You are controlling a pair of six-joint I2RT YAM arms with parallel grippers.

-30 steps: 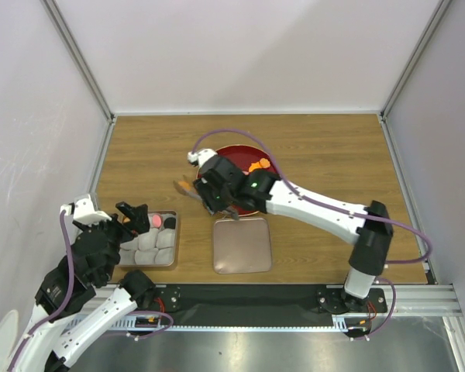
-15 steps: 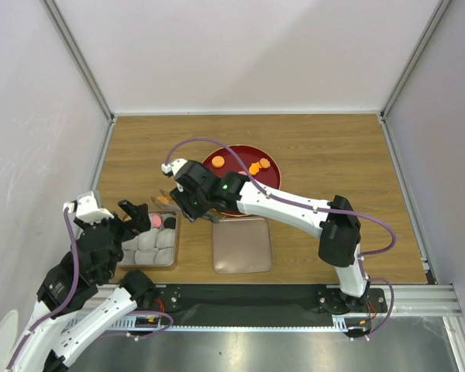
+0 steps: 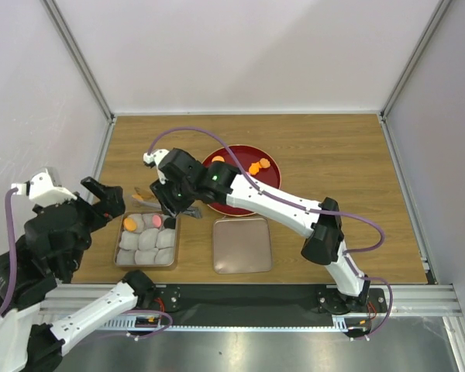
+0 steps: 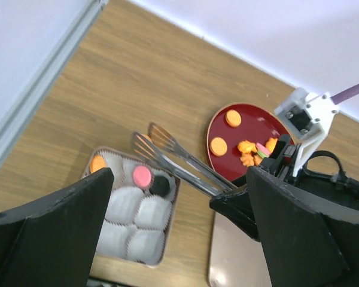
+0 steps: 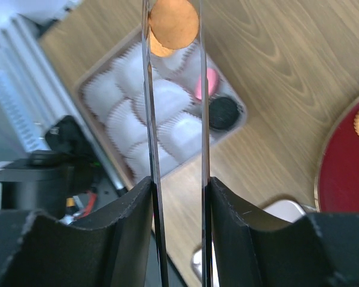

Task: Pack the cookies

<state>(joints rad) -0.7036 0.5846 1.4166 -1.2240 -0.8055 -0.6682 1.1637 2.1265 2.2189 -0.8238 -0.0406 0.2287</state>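
Cookies (image 3: 254,167) sit in three places. One orange cookie (image 5: 174,23) is pinched between the two tips of the metal tongs (image 5: 149,119). The blades run close and nearly parallel, spread only as wide as the disc. In the right wrist view this cookie hangs over a corner of the tray (image 3: 176,246) and partly overlaps a second orange disc (image 3: 129,224) lying in the cup below. The right gripper (image 5: 178,194) is clamped on the tongs, with a black finger pressing each arm from outside. White paper cups fill the tray. Its far row holds the orange disc on the left, a pink cookie (image 3: 156,222) in the middle and a dark cookie (image 3: 170,222) on the right; the two nearer rows show as white paper. The red plate (image 4: 251,122) stands behind and to the right of the tray. It carries several more orange cookies, and the small cluster seen from the left wrist includes a pink and a green piece. In the top view the right arm reaches across the plate's near half and hides part of it. The pinkish-brown lid (image 3: 242,245) lies flat on the wooden table (image 3: 325,147), just right of the tray and just in front of the plate. The left gripper (image 4: 179,173) hovers at the tray's left side with its fingers spread wide and nothing between them.
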